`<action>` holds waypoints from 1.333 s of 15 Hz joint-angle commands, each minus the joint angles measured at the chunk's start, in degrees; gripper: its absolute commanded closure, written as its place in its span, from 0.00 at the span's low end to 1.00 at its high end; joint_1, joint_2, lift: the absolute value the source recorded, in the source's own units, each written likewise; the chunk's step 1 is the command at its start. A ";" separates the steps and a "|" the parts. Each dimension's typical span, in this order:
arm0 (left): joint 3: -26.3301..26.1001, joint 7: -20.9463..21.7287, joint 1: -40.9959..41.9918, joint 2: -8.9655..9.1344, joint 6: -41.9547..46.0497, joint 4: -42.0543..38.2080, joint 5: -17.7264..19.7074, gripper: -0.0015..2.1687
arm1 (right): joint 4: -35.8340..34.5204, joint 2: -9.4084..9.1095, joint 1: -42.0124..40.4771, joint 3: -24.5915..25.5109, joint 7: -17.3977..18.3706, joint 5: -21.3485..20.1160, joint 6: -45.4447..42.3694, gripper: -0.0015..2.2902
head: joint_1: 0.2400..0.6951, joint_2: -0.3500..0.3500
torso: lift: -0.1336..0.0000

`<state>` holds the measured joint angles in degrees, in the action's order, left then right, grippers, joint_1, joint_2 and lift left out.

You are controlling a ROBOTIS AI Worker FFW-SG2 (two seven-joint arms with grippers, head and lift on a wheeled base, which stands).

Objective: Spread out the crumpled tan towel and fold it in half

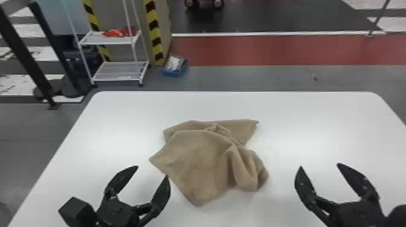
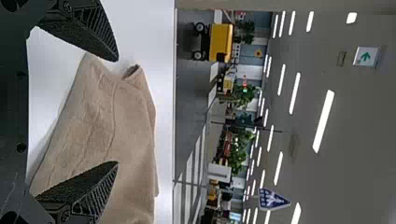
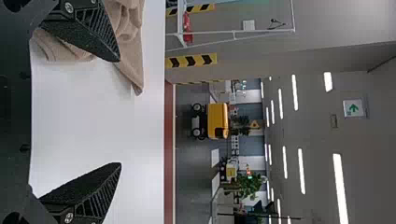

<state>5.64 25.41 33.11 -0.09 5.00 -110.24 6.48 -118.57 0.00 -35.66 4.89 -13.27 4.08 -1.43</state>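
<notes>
"The room?"
"Grey floor point(image 1: 272, 77), red band point(image 1: 272, 49) at one; white table point(image 1: 120, 120); rack point(image 1: 114, 71) beyond its eleven."
"The towel?"
"Laid crumpled mid-table point(image 1: 196, 160)."
"The jaws?"
"Left gripper point(image 1: 152, 171) at towel's eight, right gripper point(image 1: 319, 165) at its four; both spread, nothing grasped."

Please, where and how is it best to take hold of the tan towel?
Probably by the towel's left corner, coming from the robot's left with the open left gripper, one finger above and one below the edge. That corner points outward and looks fairly smooth, while the right side is bunched into folds.
</notes>
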 commanded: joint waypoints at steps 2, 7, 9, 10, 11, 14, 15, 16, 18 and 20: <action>-4.76 2.28 -1.03 0.24 -2.50 1.69 -2.35 0.05 | 0.79 -0.05 -0.20 5.22 -0.01 1.46 -0.19 0.04 | 1.00 0.41 | 0.10; -9.25 3.25 -2.61 0.24 -3.55 4.50 -4.29 0.07 | 2.73 -0.05 -0.20 13.92 -0.36 5.86 -0.72 0.04 | 1.00 0.09 | 0.10; -9.95 3.25 -3.22 0.24 -3.55 5.38 -4.81 0.07 | 2.82 -0.05 -0.20 15.50 -0.44 6.38 -0.72 0.04 | 1.00 0.00 | 0.10; -10.13 3.16 -3.31 0.24 -3.55 5.47 -5.25 0.08 | 2.99 -0.05 -0.20 16.03 -0.71 7.09 -0.72 0.04 | 1.00 0.00 | 0.10; -10.21 3.25 -3.31 0.24 -3.73 5.47 -5.52 0.09 | 3.17 -0.05 -0.11 16.12 -0.88 7.35 -0.72 0.04 | 1.00 0.00 | 0.10; -11.71 3.16 -3.31 0.24 -6.72 5.47 -6.66 0.10 | 3.25 -0.05 0.06 16.03 -1.15 7.44 -0.72 0.04 | 1.00 0.00 | 0.10; -12.06 3.16 -3.40 0.24 -6.72 5.65 -7.10 0.10 | 3.25 -0.05 0.06 15.94 -1.15 7.44 -0.89 0.04 | 1.00 0.00 | 0.10; -12.41 3.16 -3.49 0.24 -6.72 5.73 -7.63 0.10 | 3.25 -0.05 0.06 15.94 -1.15 7.44 -0.72 0.04 | 1.00 0.00 | 0.10; -13.20 2.28 -3.58 0.24 -6.72 6.26 -9.03 0.10 | 3.25 -0.05 0.06 16.03 -1.32 8.40 -0.72 0.04 | 1.00 0.00 | 0.10; -13.38 1.93 -3.75 0.24 -6.72 6.44 -9.82 0.14 | 3.25 -0.05 0.06 15.94 -1.41 8.49 -0.72 0.04 | 1.00 0.00 | 0.10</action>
<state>-7.56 27.42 29.47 -0.09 -1.72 -103.95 -2.71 -115.31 0.00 -35.59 20.83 -14.64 12.37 -2.15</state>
